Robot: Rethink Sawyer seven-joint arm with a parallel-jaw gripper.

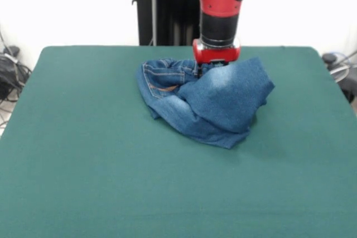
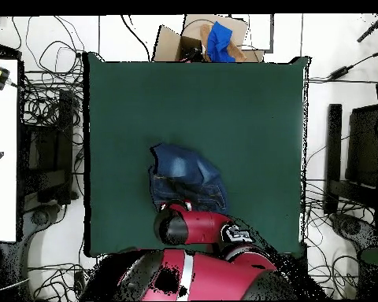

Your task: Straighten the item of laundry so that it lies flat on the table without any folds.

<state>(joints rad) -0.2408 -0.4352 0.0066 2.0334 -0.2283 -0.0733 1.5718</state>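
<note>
Faded denim jeans (image 1: 209, 101) bunched, folded on green felt table (image 1: 83, 165); claw (image 1: 215, 65) state unclear.

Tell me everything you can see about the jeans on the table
The small pair of blue denim jeans lies crumpled in a heap, folded over itself, not flat. Faded whitish patches mark the cloth, and a pocket with orange stitching and a gathered waistband show at the side nearest the robot. It rests on the dark green felt-covered table, toward the robot's side of it. The red and black claw meets its upper edge; the grip itself is hidden.
</note>
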